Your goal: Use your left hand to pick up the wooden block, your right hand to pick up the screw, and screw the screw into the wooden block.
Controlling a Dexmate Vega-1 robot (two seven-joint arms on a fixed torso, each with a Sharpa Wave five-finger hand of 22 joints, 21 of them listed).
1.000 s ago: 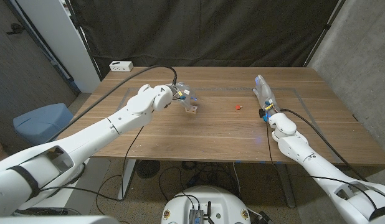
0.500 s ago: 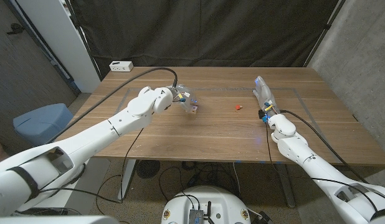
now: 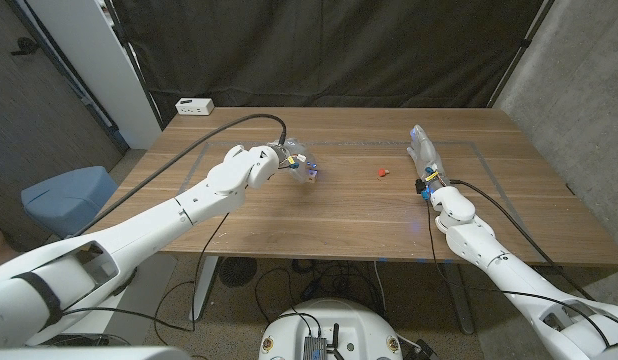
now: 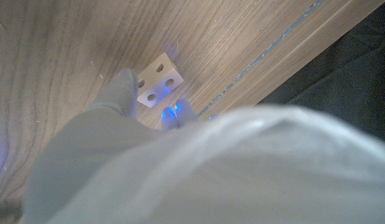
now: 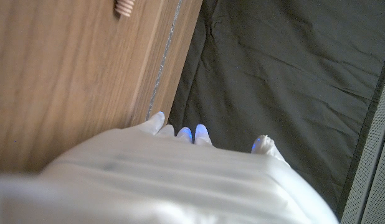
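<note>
left hand (image 3: 289, 158): fingers (image 4: 125, 87) on either side of wooden block (image 4: 157, 79), unclear whether it is gripped or lifted | right hand (image 3: 422, 152): fingers straight, holding nothing | screw (image 3: 382, 172): on desk (image 3: 339, 215), beside right fingers, apart

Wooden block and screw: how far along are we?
Early. The left hand has its fingers on either side of the wooden block; whether it is gripped or lifted off the table is unclear. The screw lies untouched on the table, apart from the right hand. Left: grip the block if it isn't held yet, pick up the screw, then drive it in.
</note>
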